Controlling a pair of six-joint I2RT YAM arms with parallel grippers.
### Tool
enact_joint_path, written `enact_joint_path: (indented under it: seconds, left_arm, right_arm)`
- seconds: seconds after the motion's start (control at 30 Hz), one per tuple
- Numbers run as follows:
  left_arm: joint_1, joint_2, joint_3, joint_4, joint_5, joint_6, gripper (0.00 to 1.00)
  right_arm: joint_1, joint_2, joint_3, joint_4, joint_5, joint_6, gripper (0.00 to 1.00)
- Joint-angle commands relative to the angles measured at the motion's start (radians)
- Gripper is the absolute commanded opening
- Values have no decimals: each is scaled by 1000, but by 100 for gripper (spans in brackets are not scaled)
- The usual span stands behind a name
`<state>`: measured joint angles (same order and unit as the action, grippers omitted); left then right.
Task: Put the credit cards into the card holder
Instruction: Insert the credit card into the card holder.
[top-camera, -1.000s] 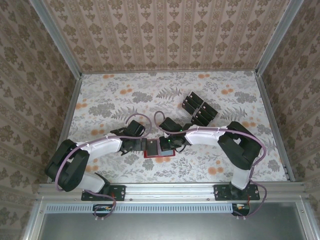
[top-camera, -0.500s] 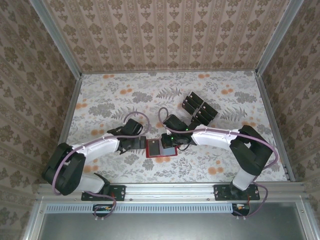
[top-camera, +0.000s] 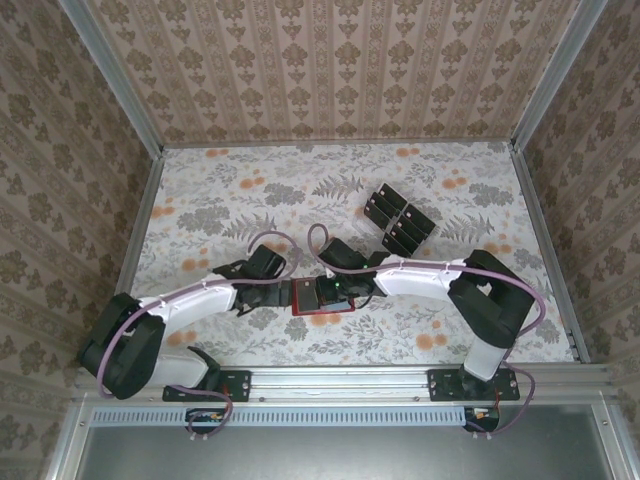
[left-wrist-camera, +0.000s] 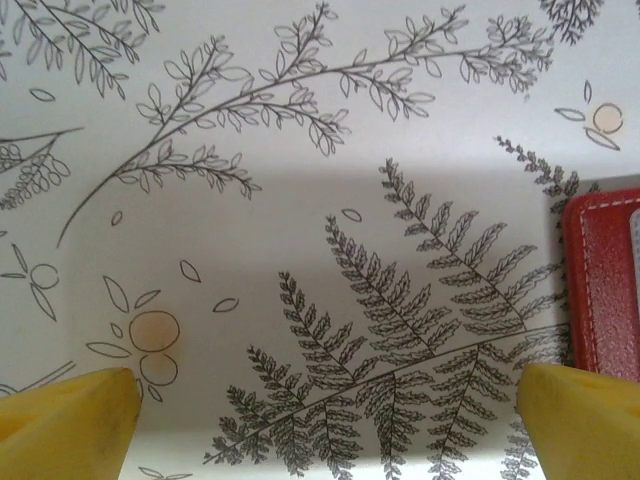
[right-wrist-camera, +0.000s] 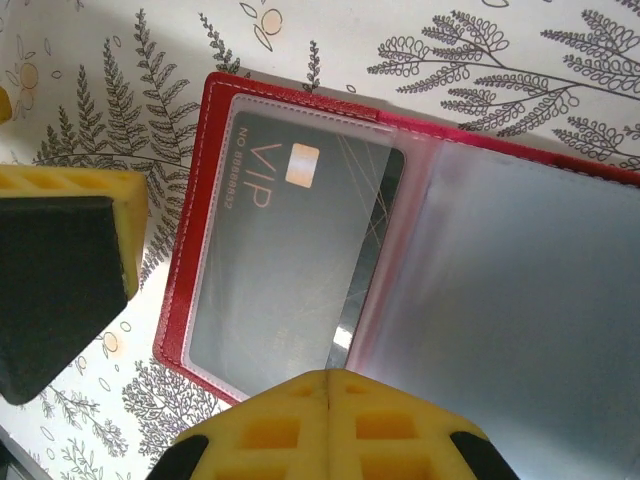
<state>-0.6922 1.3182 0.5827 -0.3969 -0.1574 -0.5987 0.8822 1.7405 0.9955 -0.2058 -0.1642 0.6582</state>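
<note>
Left hand (left-wrist-camera: 320, 425): pads spread wide, nothing between them, only bare desk (top-camera: 220, 200) below. Over the last second it has barely moved and now sits just beside the left edge of the holder (right-wrist-camera: 190, 220), whose red rim shows at the right of the left wrist view. The holder has shifted slightly to the right; it lies open and flat close to the desk's near edge, about midway between the left and right edges. One card (right-wrist-camera: 290, 260) is seated in its left side, with the VIP print readable. The right pocket (right-wrist-camera: 520, 280) looks empty. Right hand (right-wrist-camera: 328, 400): pads pinched together, nothing seen between them. Half a second ago it stood a little toward the far edge, leaving the holder more exposed; it is now back over the holder's right half. The stack (top-camera: 400, 220) of remaining cards is unchanged, well apart from the holder, further back and toward the right edge. Judgement: first card is in and the right hand is free. The left hand seems to be in place to steady the holder. Most cards are still to load, so the task is early.
</note>
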Motion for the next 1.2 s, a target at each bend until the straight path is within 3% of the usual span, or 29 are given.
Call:
enact_joint_path:
  seconds: [0.0,1.17]
  left_arm:
    - [-11,13,-14,-21,-13,-21,100]
    - [-49,97,-19,40,-8,-50,100]
  right_arm:
    - [7,21,5,16,-5,14,0]
    - [21,95,4,130,-103,82,0]
